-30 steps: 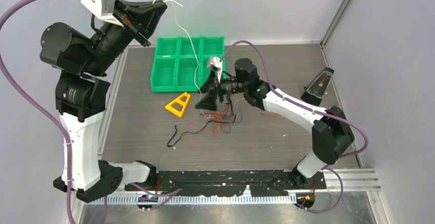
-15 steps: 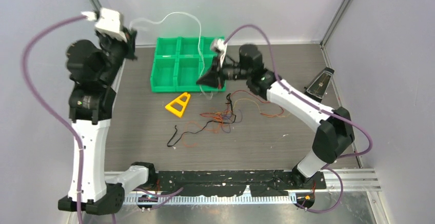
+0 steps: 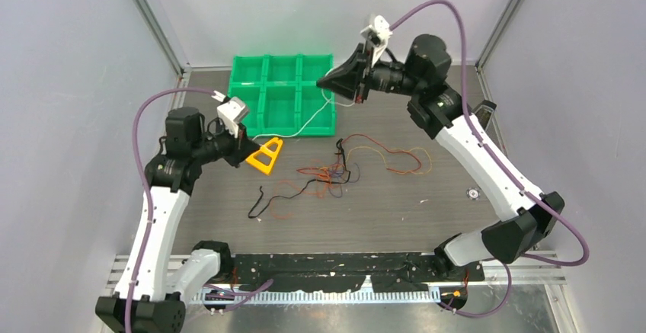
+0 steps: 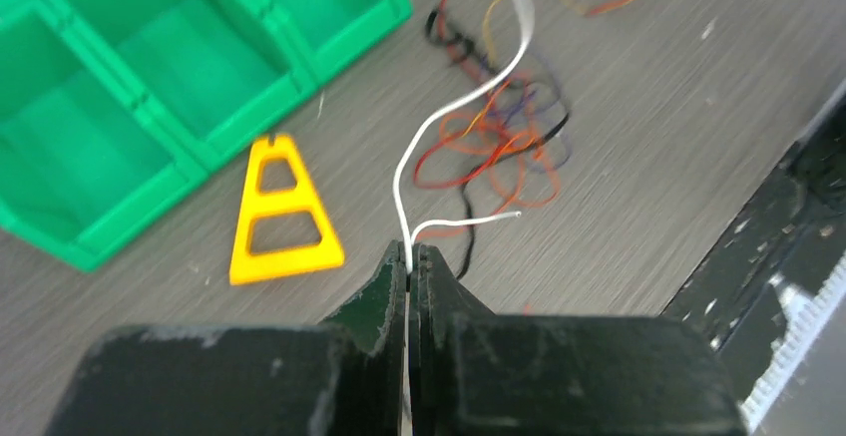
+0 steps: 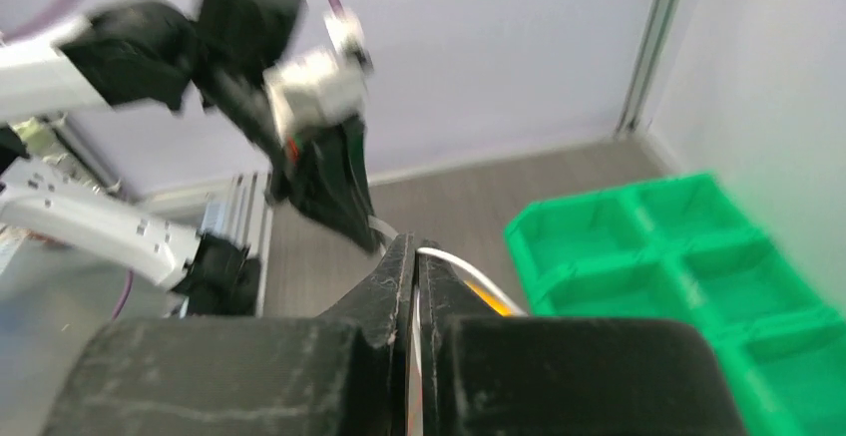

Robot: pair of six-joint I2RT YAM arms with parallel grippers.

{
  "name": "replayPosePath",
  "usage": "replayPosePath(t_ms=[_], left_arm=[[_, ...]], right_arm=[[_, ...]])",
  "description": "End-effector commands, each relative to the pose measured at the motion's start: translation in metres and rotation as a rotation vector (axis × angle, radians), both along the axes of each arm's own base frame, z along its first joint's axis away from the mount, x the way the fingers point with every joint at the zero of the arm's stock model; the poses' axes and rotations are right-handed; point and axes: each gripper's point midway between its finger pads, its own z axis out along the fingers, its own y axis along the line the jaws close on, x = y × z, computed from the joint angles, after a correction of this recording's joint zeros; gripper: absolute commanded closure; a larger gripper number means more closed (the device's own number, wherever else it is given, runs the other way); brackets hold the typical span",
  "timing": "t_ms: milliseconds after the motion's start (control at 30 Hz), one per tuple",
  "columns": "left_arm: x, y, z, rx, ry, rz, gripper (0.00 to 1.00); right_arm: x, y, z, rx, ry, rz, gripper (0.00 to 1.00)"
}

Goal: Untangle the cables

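Note:
A white cable (image 3: 305, 125) stretches between both grippers, over the front right corner of the green bin. My left gripper (image 3: 250, 139) is well above the table near the yellow triangle and shut on one end of it (image 4: 403, 182), with a short tail sticking out. My right gripper (image 3: 321, 83) is raised over the bin's right side and shut on the white cable's other end (image 5: 467, 270). The other cables (image 3: 329, 173) lie tangled mid-table in red, orange, black and purple (image 4: 499, 127). An orange-red loop (image 3: 390, 158) trails right and a black strand (image 3: 260, 200) trails left.
A green six-compartment bin (image 3: 242, 112) stands at the back centre. A yellow triangular frame (image 3: 264, 155) lies just in front of it. A small round part (image 3: 474, 193) lies at the right. Walls and metal posts close in the back and sides.
The right gripper shut on the white cable and rose back over the bin. The left arm swung down from high up to well above the table near the yellow triangle, pulling the white cable out between them.

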Motion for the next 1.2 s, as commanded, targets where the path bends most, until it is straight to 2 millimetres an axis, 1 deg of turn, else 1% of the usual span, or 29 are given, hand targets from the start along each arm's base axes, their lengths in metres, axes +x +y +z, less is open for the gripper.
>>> replayPosePath(t_ms=[0, 67, 133, 200, 267, 367, 433, 467, 500, 533, 600, 733, 767, 900, 967, 1067, 1100, 1167], left_arm=[[-0.013, -0.026, 0.084, -0.198, -0.211, -0.094, 1.0], [-0.013, -0.033, 0.095, -0.225, -0.2, -0.105, 1.0], [-0.016, -0.046, 0.101, -0.245, -0.172, -0.143, 1.0], [-0.015, -0.058, 0.103, -0.275, -0.137, -0.155, 1.0], [-0.016, -0.071, 0.108, -0.312, -0.126, -0.193, 1.0], [-0.019, -0.087, 0.114, -0.354, -0.092, -0.251, 1.0], [-0.019, -0.093, 0.118, -0.387, -0.064, -0.265, 1.0], [-0.019, -0.095, 0.121, -0.399, -0.057, -0.276, 1.0], [-0.021, -0.097, 0.124, -0.411, -0.047, -0.29, 1.0], [-0.022, -0.099, 0.126, -0.42, -0.043, -0.305, 1.0], [-0.029, -0.102, 0.131, -0.436, -0.029, -0.348, 1.0], [-0.044, -0.105, 0.133, -0.454, 0.002, -0.413, 1.0], [-0.048, -0.104, 0.133, -0.45, 0.004, -0.421, 1.0], [-0.059, -0.102, 0.128, -0.425, 0.002, -0.452, 1.0], [-0.06, -0.1, 0.124, -0.409, -0.001, -0.451, 1.0], [-0.057, -0.099, 0.116, -0.386, 0.003, -0.445, 1.0], [-0.055, -0.1, 0.114, -0.385, 0.009, -0.445, 1.0], [-0.057, -0.102, 0.112, -0.389, 0.025, -0.469, 1.0]], right_arm=[[-0.006, 0.004, -0.071, -0.124, 0.127, 0.06, 0.95], [-0.012, 0.005, -0.09, -0.167, 0.148, 0.081, 0.95], [-0.025, 0.011, -0.103, -0.2, 0.169, 0.128, 0.95], [-0.033, 0.017, -0.112, -0.217, 0.163, 0.153, 0.95], [-0.047, 0.026, -0.115, -0.222, 0.151, 0.198, 0.95], [-0.057, 0.035, -0.117, -0.214, 0.141, 0.235, 0.92], [-0.062, 0.041, -0.117, -0.203, 0.132, 0.257, 0.88], [-0.066, 0.044, -0.117, -0.201, 0.131, 0.274, 0.84], [-0.067, 0.046, -0.118, -0.195, 0.144, 0.28, 0.82], [-0.068, 0.048, -0.119, -0.193, 0.145, 0.28, 0.78], [-0.064, 0.052, -0.121, -0.193, 0.141, 0.257, 0.75], [-0.047, 0.053, -0.127, -0.213, 0.131, 0.176, 0.75], [-0.04, 0.052, -0.128, -0.22, 0.113, 0.139, 0.75], [-0.029, 0.046, -0.131, -0.236, 0.114, 0.076, 0.74], [-0.031, 0.045, -0.126, -0.215, 0.13, 0.09, 0.73], [-0.04, 0.046, -0.112, -0.163, 0.168, 0.141, 0.72], [-0.045, 0.047, -0.109, -0.15, 0.17, 0.165, 0.7], [-0.047, 0.049, -0.101, -0.118, 0.184, 0.181, 0.67]])
